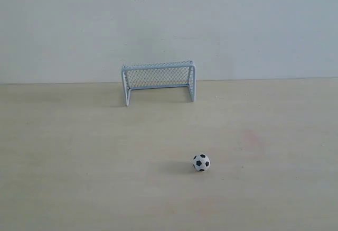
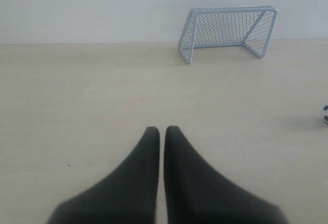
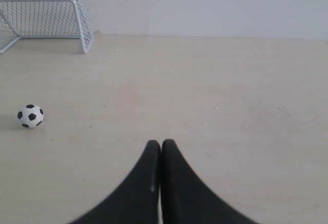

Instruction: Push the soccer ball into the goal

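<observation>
Pale wood-grain tabletop seen matt and smooth, goal framed in light-blue wire with fine mesh netting, soccer ball smooth, wall matt white.

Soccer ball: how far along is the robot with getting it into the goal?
Nothing done yet: the soccer ball sits on the table, apart from the goal. Nothing in hand: the left gripper and right gripper are shut, touching nothing. The whole push remains.
</observation>
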`<move>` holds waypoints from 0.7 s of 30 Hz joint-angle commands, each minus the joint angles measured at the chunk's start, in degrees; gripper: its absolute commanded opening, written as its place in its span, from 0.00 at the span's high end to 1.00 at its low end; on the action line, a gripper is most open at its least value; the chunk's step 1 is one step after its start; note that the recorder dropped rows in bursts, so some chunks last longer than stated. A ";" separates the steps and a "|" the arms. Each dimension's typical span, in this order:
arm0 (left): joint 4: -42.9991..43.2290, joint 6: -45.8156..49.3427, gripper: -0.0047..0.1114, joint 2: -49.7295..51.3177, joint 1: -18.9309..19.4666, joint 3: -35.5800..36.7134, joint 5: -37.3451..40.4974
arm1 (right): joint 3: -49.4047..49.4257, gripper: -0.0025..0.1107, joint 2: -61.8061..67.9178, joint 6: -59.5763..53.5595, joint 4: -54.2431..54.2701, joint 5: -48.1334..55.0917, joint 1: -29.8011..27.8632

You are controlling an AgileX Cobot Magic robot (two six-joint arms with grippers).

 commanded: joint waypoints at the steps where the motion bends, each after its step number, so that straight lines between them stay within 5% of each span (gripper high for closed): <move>1: -0.69 0.27 0.92 -0.21 0.02 0.22 0.00 | -0.06 0.98 -0.30 0.00 0.06 -0.50 0.03; 13: -0.69 0.27 0.92 -0.21 0.02 0.22 0.00 | -0.06 0.98 -0.30 0.00 -0.10 -2.16 0.03; 21: -0.69 0.27 0.92 -0.21 0.02 0.22 0.00 | -0.06 0.98 -0.30 0.00 0.05 -23.09 0.03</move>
